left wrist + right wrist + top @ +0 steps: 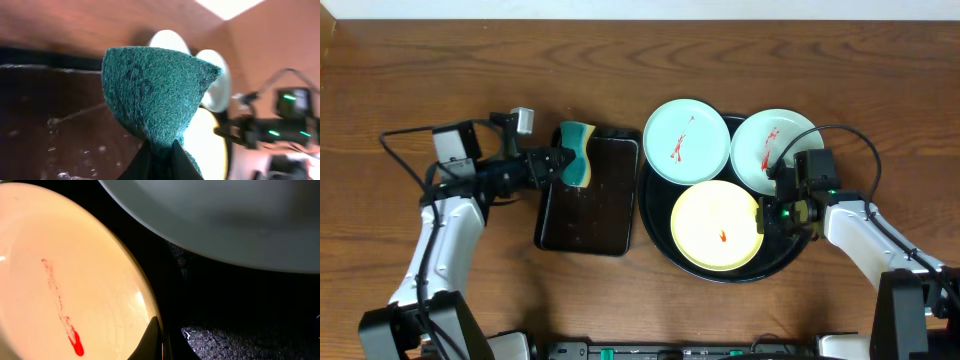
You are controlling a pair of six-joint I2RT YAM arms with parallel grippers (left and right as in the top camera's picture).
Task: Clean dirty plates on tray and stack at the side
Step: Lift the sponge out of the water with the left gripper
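overhead: clenches green sponge (578,155) in left gripper (563,165) over small rectangular black tray (590,215), for wiping; rests right gripper (765,215) by pale yellow round plate (715,225) on large round glossy black tray (775,262), perhaps steadying, grip unclear.

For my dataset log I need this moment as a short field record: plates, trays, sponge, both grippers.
dirty plates: left blue plate, right blue plate, yellow plate, all smeared red
round black tray: holds all three plates
green sponge: held at the edge of the rectangular tray
left gripper: shut on the green sponge
right gripper: at the yellow plate's right rim; grip unclear
side stack: none yet
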